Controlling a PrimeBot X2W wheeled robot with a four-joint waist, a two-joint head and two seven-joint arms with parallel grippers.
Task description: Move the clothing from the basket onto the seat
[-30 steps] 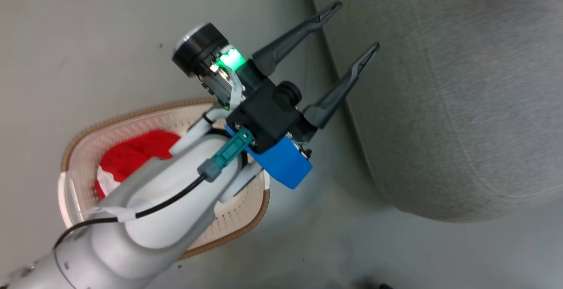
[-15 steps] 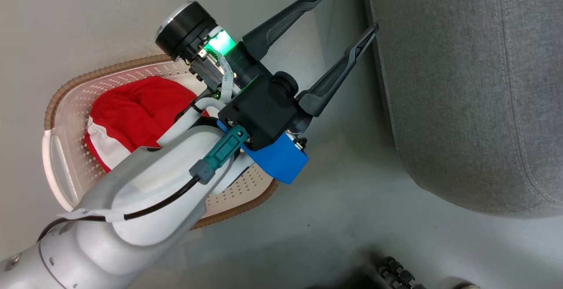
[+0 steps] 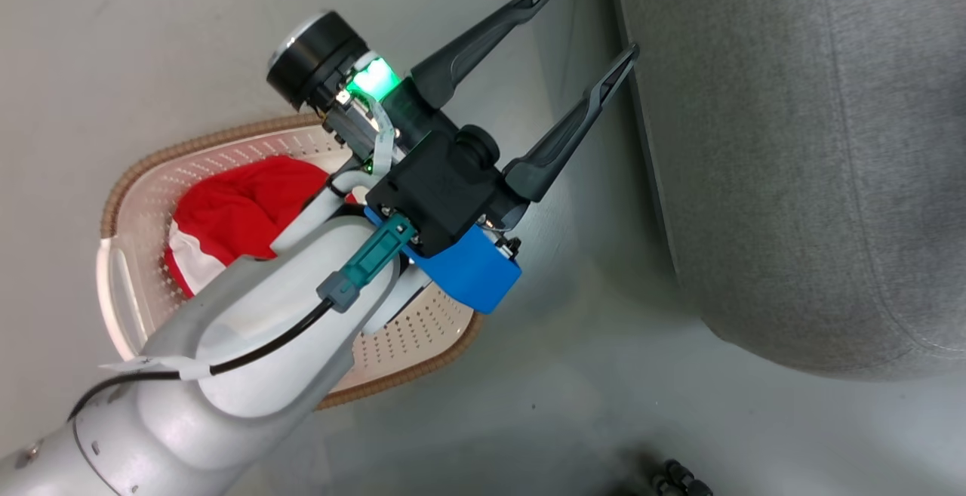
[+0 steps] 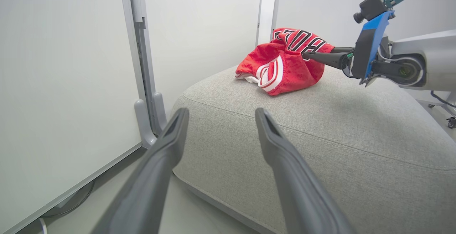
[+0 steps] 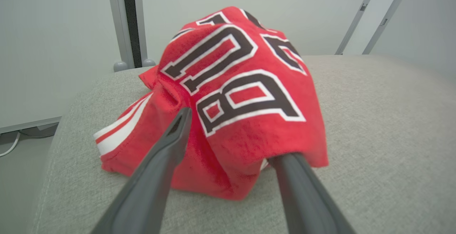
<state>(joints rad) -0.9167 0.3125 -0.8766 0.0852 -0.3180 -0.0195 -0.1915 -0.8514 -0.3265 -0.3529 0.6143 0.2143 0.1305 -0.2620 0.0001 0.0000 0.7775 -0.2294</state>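
A: Head view?
B: Left hand (image 3: 596, 13) was open wide, empty, near the sofa (image 3: 792, 141); a red garment (image 3: 234, 213) lay in the basket (image 3: 189, 150).
A: Left wrist?
B: The jersey (image 4: 285, 63) lay on the sofa.
A: Right wrist?
B: Right hand (image 5: 233, 134) stood spread, one finger tucked under the jersey, not clamped.

The cream perforated plastic basket (image 3: 151, 194) sits at frame left on the pale smooth floor (image 3: 151, 43), with the soft red-and-white garment (image 3: 234, 213) inside it. The large grey fabric sofa (image 3: 792, 141) stands at right, and the red numbered jersey (image 4: 285, 66) lies on it.

Head looks down; both wrists face the seat (image 4: 320, 138).
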